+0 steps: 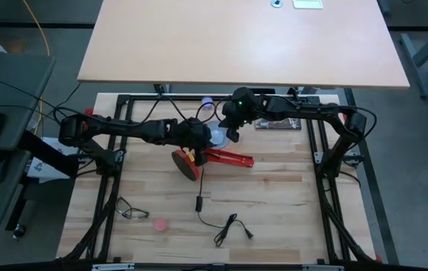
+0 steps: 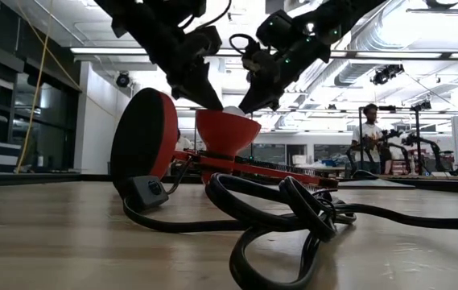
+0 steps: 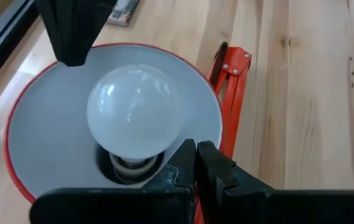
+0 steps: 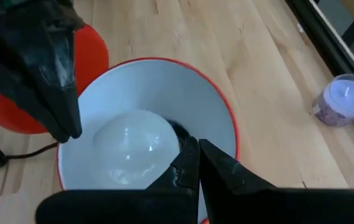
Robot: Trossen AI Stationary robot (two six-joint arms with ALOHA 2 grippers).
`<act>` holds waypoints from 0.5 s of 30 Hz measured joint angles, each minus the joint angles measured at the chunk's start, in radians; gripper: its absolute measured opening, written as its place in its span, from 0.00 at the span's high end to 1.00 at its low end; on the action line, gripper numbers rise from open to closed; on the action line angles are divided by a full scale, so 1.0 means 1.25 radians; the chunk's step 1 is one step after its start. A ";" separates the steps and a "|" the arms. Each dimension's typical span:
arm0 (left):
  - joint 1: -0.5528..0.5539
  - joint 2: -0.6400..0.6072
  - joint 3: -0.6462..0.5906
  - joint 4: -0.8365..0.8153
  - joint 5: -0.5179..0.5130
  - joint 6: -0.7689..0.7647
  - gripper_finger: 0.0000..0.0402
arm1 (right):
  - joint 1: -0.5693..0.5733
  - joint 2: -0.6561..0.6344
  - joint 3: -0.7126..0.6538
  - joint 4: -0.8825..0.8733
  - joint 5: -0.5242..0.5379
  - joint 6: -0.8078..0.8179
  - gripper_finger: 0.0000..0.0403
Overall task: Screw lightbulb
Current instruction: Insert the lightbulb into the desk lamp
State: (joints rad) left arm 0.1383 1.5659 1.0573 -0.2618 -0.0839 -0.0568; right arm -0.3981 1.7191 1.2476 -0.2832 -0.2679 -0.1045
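Small frosted white pear-shaped lightbulb (image 3: 134, 115) sits centre frame, base down in socket of red lamp's white-lined cone shade (image 3: 40, 130), long axis along shade axis. Left gripper (image 3: 195, 155) and right gripper (image 4: 193, 154) both pinched closed, empty, tips just beside bulb on opposite sides; about equally near.

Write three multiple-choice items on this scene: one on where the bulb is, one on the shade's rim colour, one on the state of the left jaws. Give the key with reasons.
1. Where is the bulb?
A. Loose on the table
B. Inside the lamp shade
C. Beside the candle

2. What colour is the shade's rim?
A. Red
B. Green
C. Black

3. How do the left gripper jaws stand?
A. Wide open
B. Shut on the cable
C. Shut, holding nothing

Key: B, the bulb's base sits at the shade's socket; A, a red edge rings the white inside; C, the jaws meet beside the bulb with nothing between them.
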 joint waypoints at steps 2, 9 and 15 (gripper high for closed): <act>0.000 0.003 0.000 0.002 0.000 -0.003 1.00 | 0.000 0.003 0.000 0.003 0.004 0.014 1.00; 0.000 0.012 0.000 0.006 -0.004 -0.010 1.00 | 0.014 0.020 0.000 0.012 0.005 0.036 1.00; -0.001 0.014 0.000 0.006 -0.020 -0.016 1.00 | 0.023 0.021 0.000 0.015 0.008 0.033 1.00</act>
State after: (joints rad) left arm 0.1375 1.5832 1.0576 -0.2541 -0.1093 -0.0773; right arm -0.3698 1.7454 1.2476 -0.2642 -0.2573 -0.0627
